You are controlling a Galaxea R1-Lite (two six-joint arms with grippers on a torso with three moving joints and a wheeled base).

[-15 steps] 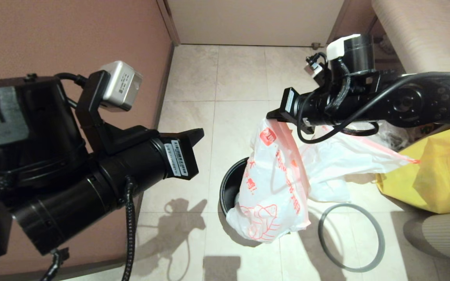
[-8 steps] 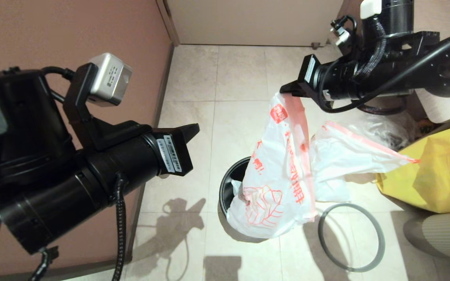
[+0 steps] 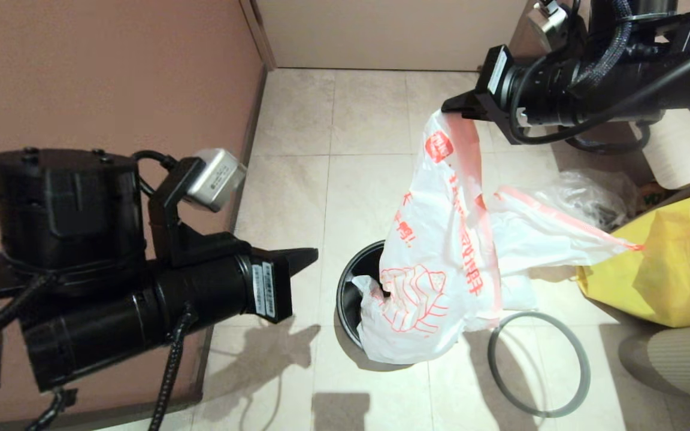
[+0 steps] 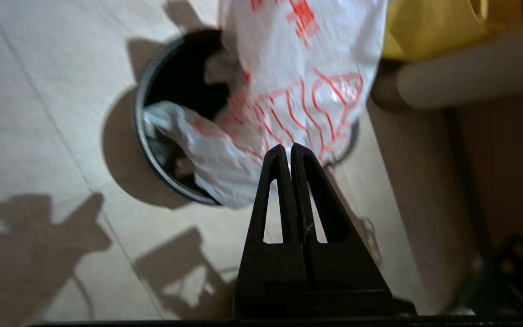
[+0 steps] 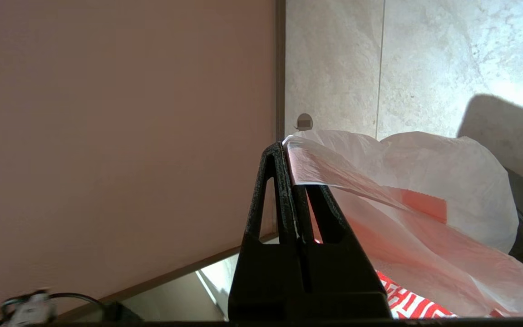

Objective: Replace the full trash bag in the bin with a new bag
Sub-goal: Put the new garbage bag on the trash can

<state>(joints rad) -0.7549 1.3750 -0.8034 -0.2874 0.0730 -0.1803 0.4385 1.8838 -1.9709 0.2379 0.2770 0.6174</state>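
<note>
My right gripper is shut on the orange-red hem of the full trash bag and holds it high. The white, red-printed bag hangs stretched down to the black bin. Its lower end still lies across the bin's mouth and near rim. A second white sheet with an orange-red hem spreads to the right behind it; I cannot tell whether it is a separate bag. My left gripper is shut and empty, left of the bin.
The grey ring rim lies flat on the tiles right of the bin. A yellow fabric tote and a clear bag sit at the right. A pink wall runs along the left.
My right gripper has risen and moved away to the right, drawing the bag taller and further out of the bin. My left arm has dropped lower, its gripper still shut.
</note>
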